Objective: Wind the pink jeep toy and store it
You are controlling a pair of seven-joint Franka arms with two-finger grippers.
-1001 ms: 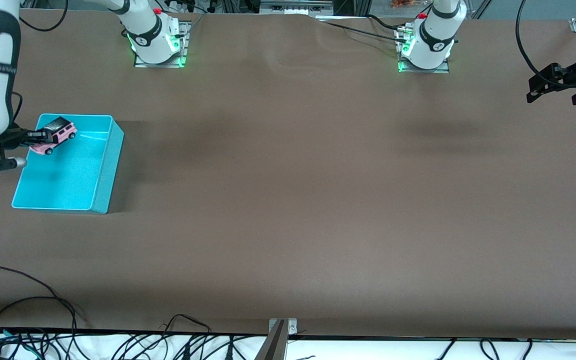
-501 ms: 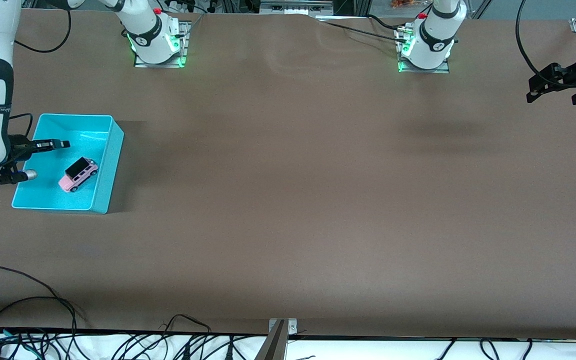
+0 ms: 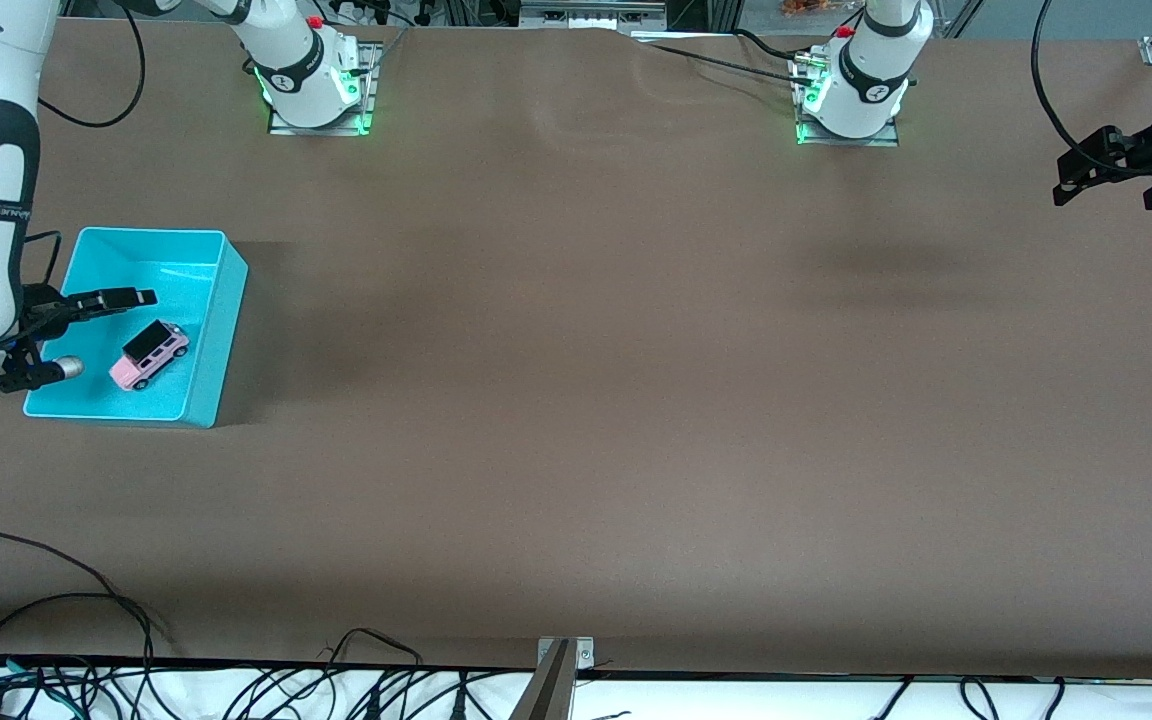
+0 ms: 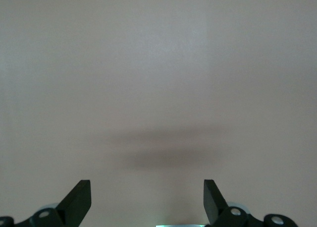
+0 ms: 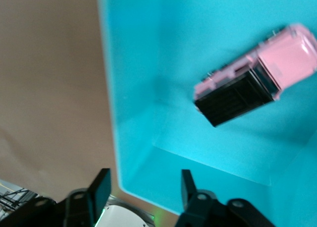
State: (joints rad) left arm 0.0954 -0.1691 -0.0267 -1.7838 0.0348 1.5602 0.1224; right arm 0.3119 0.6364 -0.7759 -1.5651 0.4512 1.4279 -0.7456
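The pink jeep toy [image 3: 149, 354] [image 5: 257, 83], light pink with a black roof, rests on its wheels on the floor of the turquoise bin [image 3: 228, 300] [image 5: 133, 138], in the part nearer the front camera. My right gripper [image 3: 134, 297] [image 5: 144, 180] hangs open over the bin's wall at the right arm's end of the table, with nothing between its fingers and apart from the jeep. My left gripper [image 3: 1106, 188] [image 4: 147, 187] waits open over bare table at the left arm's end.
The two arm bases [image 3: 311, 85] [image 3: 851, 95] stand along the table's edge farthest from the front camera. Loose black cables [image 3: 56, 610] lie along the nearest edge, beside a metal bracket [image 3: 564, 655]. Brown tabletop [image 3: 586, 350] stretches between the bin and the left gripper.
The right gripper has opened and let go of the jeep, which dropped from above the bin onto its floor. The gripper shifted toward the front camera. The left arm stayed still.
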